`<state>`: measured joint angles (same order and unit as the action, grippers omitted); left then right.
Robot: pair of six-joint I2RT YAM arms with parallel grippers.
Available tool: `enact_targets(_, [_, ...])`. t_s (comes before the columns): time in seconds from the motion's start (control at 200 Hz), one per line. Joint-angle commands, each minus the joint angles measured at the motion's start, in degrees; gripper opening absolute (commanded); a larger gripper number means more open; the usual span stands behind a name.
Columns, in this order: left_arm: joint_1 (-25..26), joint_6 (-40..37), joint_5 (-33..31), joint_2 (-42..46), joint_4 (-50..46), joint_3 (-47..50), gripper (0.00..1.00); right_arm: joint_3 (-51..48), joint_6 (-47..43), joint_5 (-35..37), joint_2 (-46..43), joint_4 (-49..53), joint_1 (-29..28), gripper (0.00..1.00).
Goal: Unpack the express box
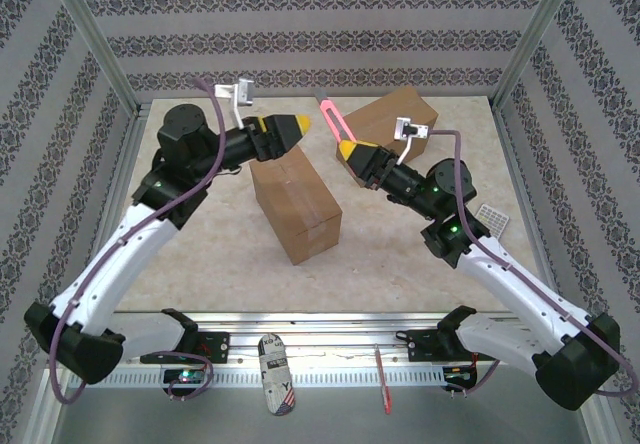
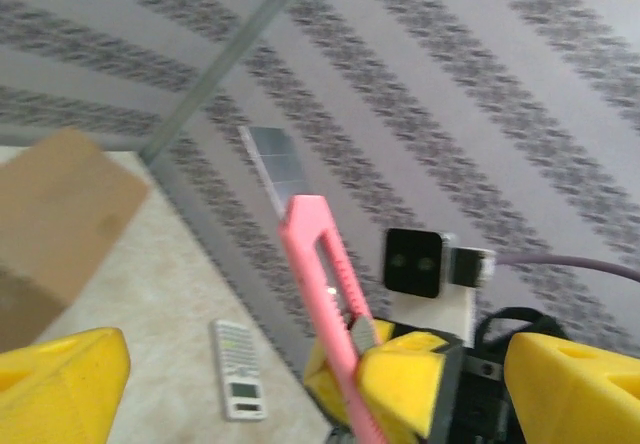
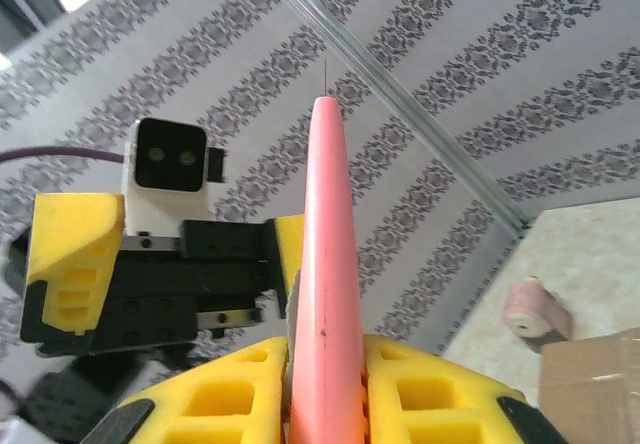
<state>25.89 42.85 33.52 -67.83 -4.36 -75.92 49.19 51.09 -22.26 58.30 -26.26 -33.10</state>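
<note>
With the right claw (image 1: 352,151) clenched on the pink box cutter (image 1: 333,119) and the left claw (image 1: 292,127) released beside it, the express box (image 1: 297,204) sits taped shut mid-way across the bench (image 1: 215,254), so slitting its seam looks next, needing the blade lowered carefully.

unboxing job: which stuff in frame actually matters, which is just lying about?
Job:
taped box
pink utility knife, clamped in right hand
left hand, open

Lying about:
rear box (possibly)
calculator
red pen
pink roll
</note>
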Motion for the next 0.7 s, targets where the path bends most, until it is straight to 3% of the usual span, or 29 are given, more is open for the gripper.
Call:
enact_targets(0.0, [-1.74,-6.34,-12.32,1.56,-24.03,-3.59,0.88,4.54,-8.90,4.20,-0.68,11.36,-1.88,0.00])
enact_targets(0.12, [-3.14,-5.22,-21.23,1.05,-36.91,-4.78,0.76,8.47,-14.11,8.22,0.81,20.08,-3.70,0.00])
enact_targets(0.225, [-5.21,-3.15,-22.63,0.94,-40.27,-2.20,0.73,11.49,-17.40,11.48,2.49,25.38,-5.14,0.00])
enact_targets(0.445, [-8.90,1.21,-15.45,-2.61,-33.83,5.83,0.67,19.21,-24.79,21.41,7.78,37.57,-9.14,0.00])
enact_targets(0.695, [-9.19,4.24,-13.22,-7.03,-25.72,10.83,0.65,26.52,-32.24,31.31,14.71,45.39,-13.99,0.00])
